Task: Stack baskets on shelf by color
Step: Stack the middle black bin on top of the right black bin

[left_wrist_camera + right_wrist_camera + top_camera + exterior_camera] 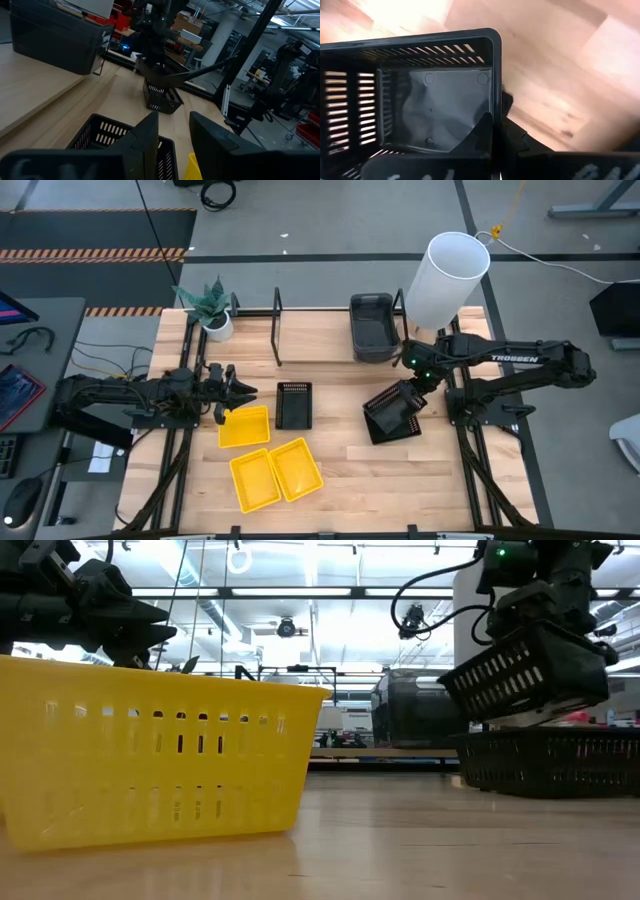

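Observation:
My right gripper [410,383] is shut on a black slotted basket [398,408], held tilted above a second black basket [552,760] on the table. A third black basket [294,403] stands mid-table. My left gripper [236,392] hovers open at the left, just beyond the farthest yellow basket [245,426]. Two more yellow baskets [272,474] lie side by side toward the near edge. Smoky grey baskets [372,326] sit on the shelf [310,330] at the far edge. My right gripper [497,122] holds the black basket by one side wall near a corner [494,95], one finger [481,131] inside and one outside. It comes from above. The basket is lifted clear and tilted, one end lower, just above the other black basket.
A white cylinder [449,278] stands at the far right by the shelf, a potted plant [212,310] at its far left. Black wire uprights [277,326] rise from the shelf. Bare tabletop [400,490] lies near the front right.

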